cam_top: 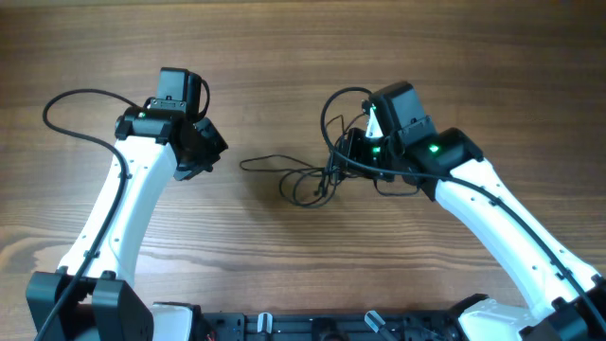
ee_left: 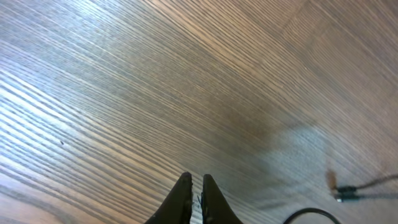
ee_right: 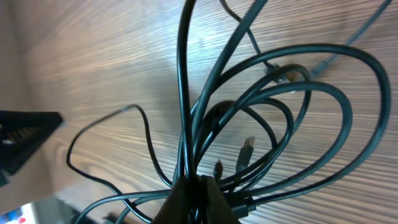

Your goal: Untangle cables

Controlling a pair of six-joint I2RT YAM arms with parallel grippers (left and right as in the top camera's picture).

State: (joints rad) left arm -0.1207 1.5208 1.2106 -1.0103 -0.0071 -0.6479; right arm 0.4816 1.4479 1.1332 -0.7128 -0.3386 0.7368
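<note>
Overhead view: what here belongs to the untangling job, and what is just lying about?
Job:
- cables, tangled
- right tool, shut on the cables
- left tool, shut, apart from them

Just there:
- arm wire, thicker and black
- wooden table

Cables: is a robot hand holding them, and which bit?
Yes. The right gripper is shut on the cables, pinching a bunch of strands where their loops come together. The left gripper is shut and holds nothing.

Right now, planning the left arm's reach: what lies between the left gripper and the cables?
Nothing: overhead, bare table separates the left gripper from the cables.
</note>
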